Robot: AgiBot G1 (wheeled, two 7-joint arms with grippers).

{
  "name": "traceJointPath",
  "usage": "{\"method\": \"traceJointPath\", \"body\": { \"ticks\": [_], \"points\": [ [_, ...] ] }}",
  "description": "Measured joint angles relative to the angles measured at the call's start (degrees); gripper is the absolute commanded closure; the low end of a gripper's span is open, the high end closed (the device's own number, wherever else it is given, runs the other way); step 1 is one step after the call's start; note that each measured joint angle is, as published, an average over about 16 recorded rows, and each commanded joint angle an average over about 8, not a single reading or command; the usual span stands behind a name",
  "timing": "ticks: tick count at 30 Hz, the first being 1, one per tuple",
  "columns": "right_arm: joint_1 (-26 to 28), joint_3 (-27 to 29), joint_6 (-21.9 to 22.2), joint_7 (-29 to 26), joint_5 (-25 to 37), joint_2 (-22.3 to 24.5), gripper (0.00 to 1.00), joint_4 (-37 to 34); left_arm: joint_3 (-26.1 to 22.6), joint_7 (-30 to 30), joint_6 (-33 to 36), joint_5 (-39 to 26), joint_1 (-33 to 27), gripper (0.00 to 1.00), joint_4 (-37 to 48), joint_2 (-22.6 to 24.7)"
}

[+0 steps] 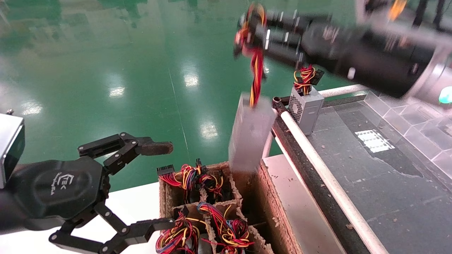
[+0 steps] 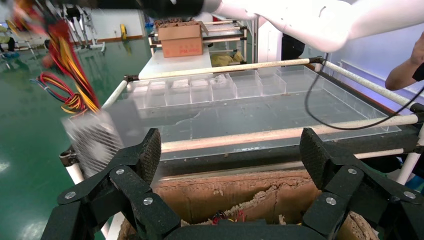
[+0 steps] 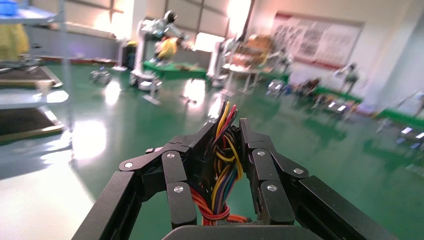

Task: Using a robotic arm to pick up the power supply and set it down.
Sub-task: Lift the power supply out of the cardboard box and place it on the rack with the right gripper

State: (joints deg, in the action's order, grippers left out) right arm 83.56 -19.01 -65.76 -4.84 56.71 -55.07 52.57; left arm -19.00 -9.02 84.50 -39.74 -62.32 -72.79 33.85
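The power supply (image 1: 250, 137), a silver-grey metal box, hangs blurred in the air above the far corner of the cardboard box (image 1: 270, 201). Its red, yellow and black wires (image 1: 256, 76) run up into my right gripper (image 1: 252, 28), which is shut on the bundle. The right wrist view shows the wires (image 3: 222, 170) pinched between the right gripper's (image 3: 228, 127) black fingers. In the left wrist view the power supply (image 2: 92, 140) dangles beside the pipe-framed table. My left gripper (image 1: 160, 186) is held open at the lower left, near the box, with nothing in it (image 2: 230, 150).
The cardboard box has dividers and holds several wire bundles (image 1: 208, 208). A second grey power supply with a vent face (image 1: 305, 109) stands on the dark pipe-framed table (image 1: 370, 183). A white rail (image 1: 317, 165) edges it, and clear plastic bins (image 1: 416, 123) line the right.
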Motion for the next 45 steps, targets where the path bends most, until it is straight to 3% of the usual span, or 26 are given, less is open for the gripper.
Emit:
{"method": "traceJointPath", "body": {
  "ticks": [9,18,31,45],
  "points": [
    [9.2,0.39,-0.44,5.2,1.69,-1.64,1.0,-10.54,-0.01,0.01,0.0,0.01,0.0,0.0,0.0,0.0],
    [14.15,0.67,-3.99,10.69,2.93,1.24,1.0,-21.18,-0.02,0.01,-0.01,0.01,-0.01,0.0,0.0,-0.01],
    [12.82,1.62,-8.6,16.46,3.16,9.42,1.0,-28.39,-0.04,0.02,-0.01,0.02,-0.01,0.0,0.0,-0.01],
    [10.08,1.64,-5.04,20.69,4.55,10.93,1.0,-29.14,-0.05,0.03,-0.02,0.04,-0.01,0.0,0.0,-0.02]
  ]
}}
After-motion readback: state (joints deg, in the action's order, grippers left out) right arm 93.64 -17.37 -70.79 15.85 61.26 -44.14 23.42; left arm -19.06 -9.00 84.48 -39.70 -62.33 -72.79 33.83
